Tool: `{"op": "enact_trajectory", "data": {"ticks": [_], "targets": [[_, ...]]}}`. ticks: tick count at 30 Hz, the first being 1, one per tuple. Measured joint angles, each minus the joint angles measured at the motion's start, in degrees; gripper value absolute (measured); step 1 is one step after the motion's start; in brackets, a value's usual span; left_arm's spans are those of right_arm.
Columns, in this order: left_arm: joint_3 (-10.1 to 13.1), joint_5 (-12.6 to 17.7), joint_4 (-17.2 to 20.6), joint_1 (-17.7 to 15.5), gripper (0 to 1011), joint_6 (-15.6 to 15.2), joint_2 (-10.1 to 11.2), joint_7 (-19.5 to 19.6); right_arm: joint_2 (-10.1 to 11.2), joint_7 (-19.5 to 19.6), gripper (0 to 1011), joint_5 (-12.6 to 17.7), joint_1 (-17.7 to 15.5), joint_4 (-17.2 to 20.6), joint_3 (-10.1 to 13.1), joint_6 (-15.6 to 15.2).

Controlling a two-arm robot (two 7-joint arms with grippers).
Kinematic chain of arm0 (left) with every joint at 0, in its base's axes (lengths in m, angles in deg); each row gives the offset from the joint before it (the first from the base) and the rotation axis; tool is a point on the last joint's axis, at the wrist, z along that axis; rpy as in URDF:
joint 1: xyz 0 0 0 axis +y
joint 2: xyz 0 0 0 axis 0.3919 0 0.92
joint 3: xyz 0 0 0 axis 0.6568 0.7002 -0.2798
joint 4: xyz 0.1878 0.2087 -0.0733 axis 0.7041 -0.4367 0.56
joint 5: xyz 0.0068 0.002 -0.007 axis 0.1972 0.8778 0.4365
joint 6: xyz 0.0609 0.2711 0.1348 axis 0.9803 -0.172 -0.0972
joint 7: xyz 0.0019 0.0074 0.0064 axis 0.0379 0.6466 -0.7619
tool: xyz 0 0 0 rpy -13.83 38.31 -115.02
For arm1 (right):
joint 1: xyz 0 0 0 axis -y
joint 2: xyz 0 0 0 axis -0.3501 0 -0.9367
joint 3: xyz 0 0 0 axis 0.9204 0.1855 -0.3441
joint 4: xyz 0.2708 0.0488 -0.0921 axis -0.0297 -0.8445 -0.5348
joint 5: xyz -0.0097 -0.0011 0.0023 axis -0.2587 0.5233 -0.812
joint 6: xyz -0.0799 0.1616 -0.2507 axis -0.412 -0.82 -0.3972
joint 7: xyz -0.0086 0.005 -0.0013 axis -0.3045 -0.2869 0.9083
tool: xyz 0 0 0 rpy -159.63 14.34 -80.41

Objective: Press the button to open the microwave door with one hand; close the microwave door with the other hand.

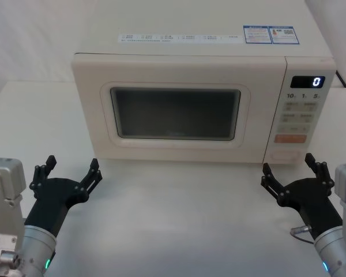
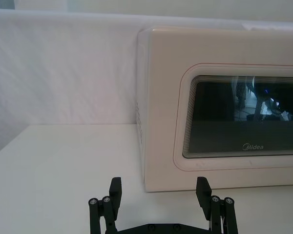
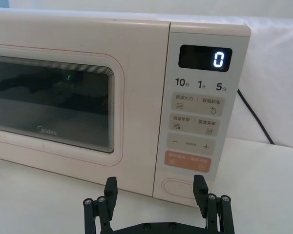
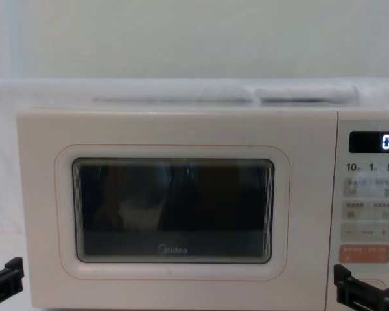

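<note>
Head view: both grippers spread wide, left gripper (image 1: 70, 170) and right gripper (image 1: 291, 170) low over desk (image 1: 179, 213) | microwave door (image 1: 173, 112) shut, facing robot | right wrist: button (image 3: 179, 187) lies sideways, bottom of panel | chest: door closed flush.

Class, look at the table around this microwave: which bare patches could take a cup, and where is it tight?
Bare table lies between the left claw and the right claw, in front of the shut microwave door. More lies left of the microwave. Tight: by the button, where the right claw hovers.
</note>
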Motion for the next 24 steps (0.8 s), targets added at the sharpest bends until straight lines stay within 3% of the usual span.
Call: {"op": "enact_trajectory", "data": {"ticks": [24], "targets": [[0.00,0.00,0.00,0.00,1000,0.00,0.00,0.00,0.00,0.00,1002,0.00,0.00,0.00,0.00,0.00]]}}
